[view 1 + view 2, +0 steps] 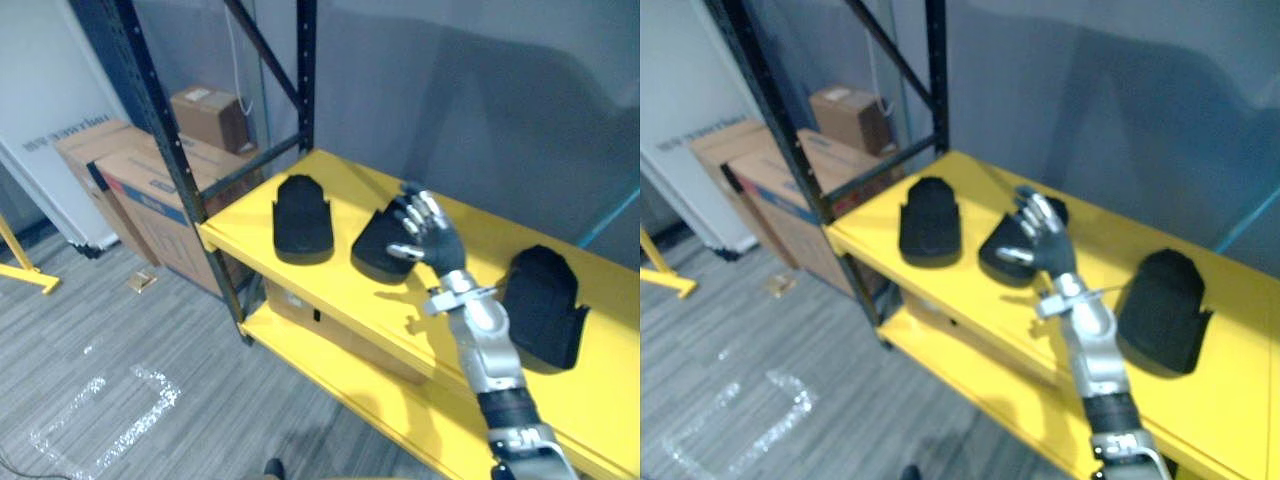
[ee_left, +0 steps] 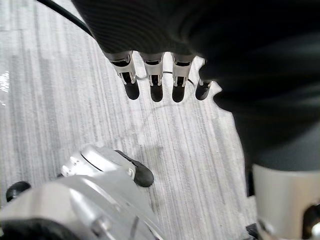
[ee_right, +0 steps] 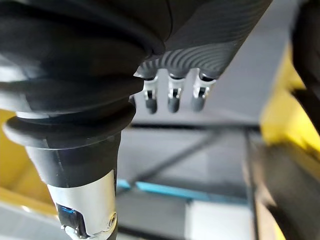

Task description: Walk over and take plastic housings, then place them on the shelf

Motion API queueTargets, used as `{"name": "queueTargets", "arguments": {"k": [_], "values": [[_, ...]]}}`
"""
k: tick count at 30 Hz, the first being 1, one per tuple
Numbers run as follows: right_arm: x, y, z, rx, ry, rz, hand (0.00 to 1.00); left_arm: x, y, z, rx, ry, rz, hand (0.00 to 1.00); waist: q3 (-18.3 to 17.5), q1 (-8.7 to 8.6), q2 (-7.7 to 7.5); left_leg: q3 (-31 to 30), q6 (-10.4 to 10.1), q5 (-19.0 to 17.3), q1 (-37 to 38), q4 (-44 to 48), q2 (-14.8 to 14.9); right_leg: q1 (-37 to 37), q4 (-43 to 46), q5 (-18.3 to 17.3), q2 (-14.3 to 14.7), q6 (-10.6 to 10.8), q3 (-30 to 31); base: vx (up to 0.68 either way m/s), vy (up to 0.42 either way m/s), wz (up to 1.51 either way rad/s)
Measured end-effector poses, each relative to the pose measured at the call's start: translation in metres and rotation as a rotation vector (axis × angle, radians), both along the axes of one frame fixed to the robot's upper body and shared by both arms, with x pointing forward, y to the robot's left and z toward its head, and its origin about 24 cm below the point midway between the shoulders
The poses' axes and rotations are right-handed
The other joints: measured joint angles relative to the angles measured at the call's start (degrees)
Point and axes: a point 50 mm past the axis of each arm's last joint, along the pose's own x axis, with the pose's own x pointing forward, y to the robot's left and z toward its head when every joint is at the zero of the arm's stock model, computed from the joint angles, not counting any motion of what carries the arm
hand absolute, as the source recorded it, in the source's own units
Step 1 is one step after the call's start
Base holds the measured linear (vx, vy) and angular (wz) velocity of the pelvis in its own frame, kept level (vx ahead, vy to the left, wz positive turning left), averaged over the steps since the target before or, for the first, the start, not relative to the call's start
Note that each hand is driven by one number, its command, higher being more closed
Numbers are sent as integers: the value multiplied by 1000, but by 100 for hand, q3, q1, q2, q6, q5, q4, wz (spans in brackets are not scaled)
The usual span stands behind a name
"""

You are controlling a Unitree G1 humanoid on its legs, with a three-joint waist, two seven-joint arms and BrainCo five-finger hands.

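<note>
Plastic housings point(image 1: 302, 222) are lying three in a row on the yellow shelf point(image 1: 330, 292) in the left eye view, the right robot hand point(image 1: 428, 238) poised over the middle housing point(image 1: 370, 252), fingers apart. Right eye view: cardboard boxes point(image 1: 845, 120) are standing behind the shelf's black upright point(image 1: 762, 100). Left wrist view: the left robot hand point(image 2: 152, 80) is hanging over the floor point(image 2: 55, 100), fingers straight, empty. Right wrist view: the right fingers point(image 3: 172, 97) are pointing straight, holding nothing

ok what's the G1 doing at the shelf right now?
Three black plastic housings lie on the yellow shelf: left housing, middle housing, right housing. The right robot hand hovers open at the middle housing; contact unclear. The left robot hand hangs open over the floor, empty.
</note>
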Motion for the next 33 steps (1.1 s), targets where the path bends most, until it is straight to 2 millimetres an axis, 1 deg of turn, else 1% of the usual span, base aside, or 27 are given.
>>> {"name": "queueTargets", "arguments": {"k": [2, 3, 4, 5, 6, 13, 15, 17, 20, 23, 26, 28, 30, 33], "values": [[0, 7, -2, -15, 7, 52, 0, 1, -1, 0, -5, -4, -2, 0, 30, -1, 36, -53, 8, -9, 17, 0, 15, 50, 5, 77, 27, -43, -37, 52, 13, 21], [1, 13, -2, -23, 10, 89, 0, 0, -2, 0, -7, -4, -1, 0, 40, 1, 49, -56, 14, -15, 25, 0, 17, 50, 10, 96, 28, -58, -58, 53, 21, 9], [2, 24, -2, -42, 13, 157, 0, 0, -3, -1, -10, -5, 4, 0, 64, 0, 86, -72, 20, -20, 25, -1, 28, 51, 12, 134, 38, -84, -75, 32, 12, -2], [2, 28, -3, -49, 17, 180, 0, 1, -3, -1, -11, -7, 5, 0, 71, 0, 97, -73, 22, -21, 25, 0, 33, 49, 12, 147, 43, -95, -78, 7, 12, 13], [-4, 58, -20, -74, 99, 318, 0, 5, -4, -1, -16, -23, 1, 0, 81, -4, 109, -175, -13, -68, 46, -2, 72, 115, 21, 197, 92, -113, -115, -16, 8, 16], [-7, 70, -26, -81, 121, 357, 0, 7, -5, -1, -26, -35, -4, 0, 141, -16, 170, -176, 5, -99, 46, -2, 87, 127, 19, 197, 102, -113, -115, -3, 1, 2], [-9, 76, -34, -126, 143, 379, 0, 8, -5, -1, -26, -37, -5, 0, 170, -20, 155, -176, 5, -99, 46, -2, 92, 133, 18, 197, 108, -113, -115, 0, 0, 0], [-13, 84, -41, -165, 170, 414, 0, 10, -3, 0, -21, -44, -7, 0, 228, -18, 99, -179, 5, -99, 45, -2, 96, 126, 13, 197, 114, -113, -116, 0, 0, 0], [-15, 89, -45, -209, 174, 438, 0, 10, -2, 0, -17, -43, -8, 0, 238, -7, 58, -183, 4, -113, 44, -2, 91, 127, 15, 197, 110, -113, -116, 12, 0, 1], [-16, 93, -52, -241, 194, 434, 0, 10, -1, 0, -17, -44, -9, 0, 234, 2, 51, -192, 0, -130, 50, -1, 90, 128, 39, 198, 107, -112, -116, 36, 0, 2], [-16, 97, -62, -296, 222, 406, 0, 10, -2, 0, -17, -43, -11, 0, 234, 13, 52, -202, -17, -117, 60, 0, 91, 128, 59, 198, 108, -113, -117, 43, -5, 2], [-13, 96, -70, -338, 247, 353, 0, 10, -2, 0, -17, -43, -14, 0, 239, 14, 60, -233, 0, -103, 68, 1, 92, 126, 107, 197, 109, -113, -125, 36, -2, 6], [-9, 96, -70, -369, 234, 308, 0, 10, -2, 0, -16, -42, -18, 0, 241, 17, 64, -284, 2, -101, 77, 1, 92, 128, 152, 198, 110, -113, -133, 34, 2, 9], [-3, 96, -62, -371, 186, 252, 0, 10, -1, 0, -10, -34, -46, 0, 253, 25, 82, -351, 2, -99, 88, 2, 92, 137, 216, 198, 114, -113, -137, 23, 6, 11]]}}
